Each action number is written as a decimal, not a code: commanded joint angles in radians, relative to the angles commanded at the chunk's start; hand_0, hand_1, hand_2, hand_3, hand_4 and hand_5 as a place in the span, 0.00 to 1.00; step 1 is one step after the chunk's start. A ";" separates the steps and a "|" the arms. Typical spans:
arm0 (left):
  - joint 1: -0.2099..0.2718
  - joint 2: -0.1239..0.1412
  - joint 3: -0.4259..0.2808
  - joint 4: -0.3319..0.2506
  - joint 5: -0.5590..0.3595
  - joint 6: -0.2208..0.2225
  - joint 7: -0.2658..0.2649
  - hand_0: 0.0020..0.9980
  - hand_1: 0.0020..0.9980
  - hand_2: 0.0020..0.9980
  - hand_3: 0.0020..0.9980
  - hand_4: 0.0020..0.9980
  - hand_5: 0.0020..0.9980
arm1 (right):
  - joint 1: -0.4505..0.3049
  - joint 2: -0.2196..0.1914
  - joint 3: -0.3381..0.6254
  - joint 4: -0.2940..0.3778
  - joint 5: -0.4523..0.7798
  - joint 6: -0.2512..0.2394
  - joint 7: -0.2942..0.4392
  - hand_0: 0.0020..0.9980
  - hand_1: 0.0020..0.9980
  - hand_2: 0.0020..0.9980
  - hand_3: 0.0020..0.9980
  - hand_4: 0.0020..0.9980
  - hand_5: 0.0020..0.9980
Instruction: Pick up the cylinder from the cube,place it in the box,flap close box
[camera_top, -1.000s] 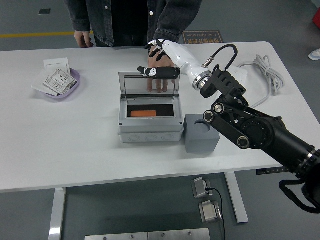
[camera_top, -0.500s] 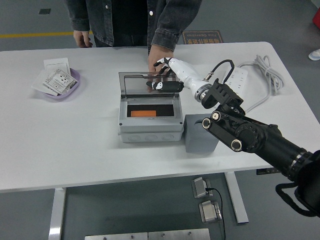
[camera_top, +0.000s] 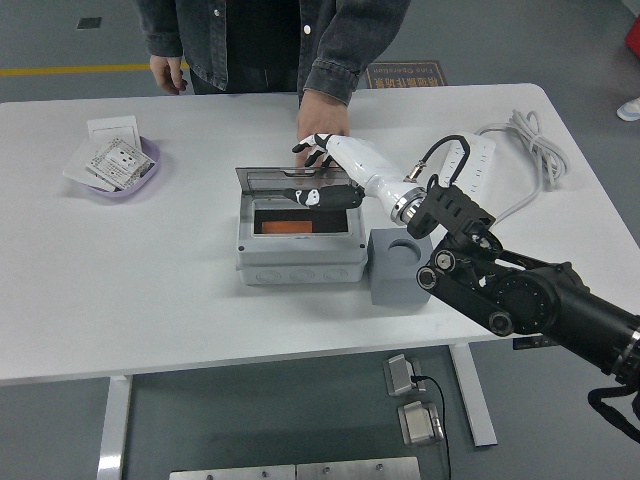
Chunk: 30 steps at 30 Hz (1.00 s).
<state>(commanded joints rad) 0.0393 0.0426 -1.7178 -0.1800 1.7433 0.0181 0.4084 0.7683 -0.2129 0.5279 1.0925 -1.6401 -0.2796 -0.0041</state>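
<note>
Right hand: fingers stretched out flat, grasping nothing, one dark finger across the box's clear flap. Flap is tilted slightly forward over the box, only partly shut. Orange cylinder lies inside the box, visible through the opening. Grey cube touches the box's right side, round socket on top showing bare. Person's hand sits on the desk just behind the robot hand. Purple dish of cards near the desk's far-left corner; white cable far right.
</note>
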 joint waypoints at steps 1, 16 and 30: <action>0.000 0.000 0.000 0.000 -0.001 0.000 0.000 0.64 0.68 0.65 0.64 0.73 0.48 | -0.004 -0.005 -0.004 0.010 0.000 -0.001 -0.001 0.68 0.53 0.62 0.75 0.85 0.56; 0.001 -0.004 -0.005 0.000 0.006 0.000 -0.001 0.64 0.68 0.65 0.64 0.73 0.48 | -0.062 -0.056 -0.041 0.099 -0.001 0.000 -0.013 0.65 0.52 0.63 0.76 0.85 0.56; 0.014 -0.003 -0.026 0.000 0.022 0.001 0.004 0.64 0.68 0.65 0.64 0.73 0.48 | -0.266 -0.120 0.270 0.274 -0.127 0.056 -0.043 0.62 0.50 0.63 0.75 0.84 0.55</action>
<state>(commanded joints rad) 0.0532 0.0400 -1.7438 -0.1800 1.7649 0.0193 0.4122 0.5020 -0.3332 0.7978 1.3665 -1.7670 -0.2231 -0.0467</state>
